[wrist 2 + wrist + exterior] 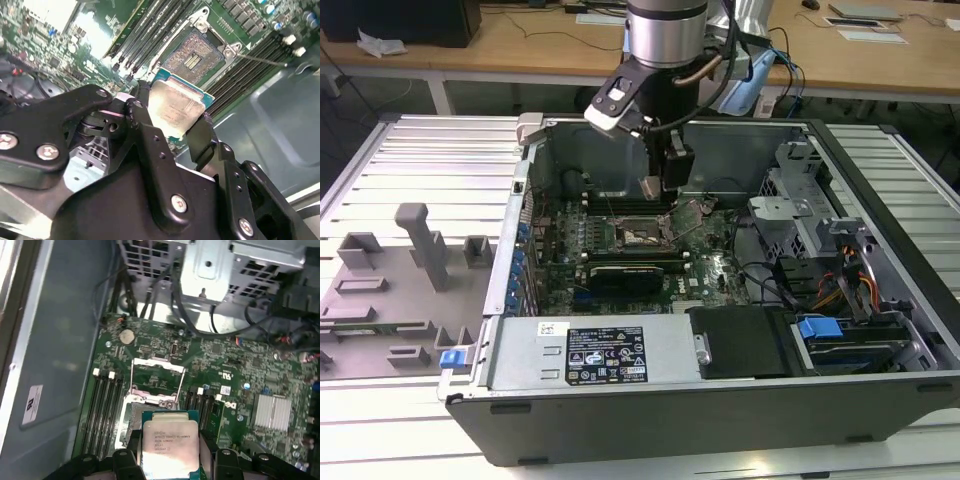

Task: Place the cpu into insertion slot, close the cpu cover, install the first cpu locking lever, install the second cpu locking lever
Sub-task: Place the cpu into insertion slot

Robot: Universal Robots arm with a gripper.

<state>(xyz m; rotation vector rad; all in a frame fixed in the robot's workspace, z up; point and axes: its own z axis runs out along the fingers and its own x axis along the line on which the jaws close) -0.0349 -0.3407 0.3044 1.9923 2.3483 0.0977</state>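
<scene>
Sitting on the counter [380, 160], the open case [720, 420] shows its board [715, 270], where the cover [156, 367] stands raised off the bare slot [192, 55]. The fingers [144, 125] clamp the cpu [175, 105] by its edges, above the slot and apart from it. No step looks finished: seating, closing and both lockings remain.

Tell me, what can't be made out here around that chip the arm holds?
- Underside of the cpu: turned away in both wrist views.
- The insertion slot: in the first wrist view, the cpu hides its near part.
</scene>
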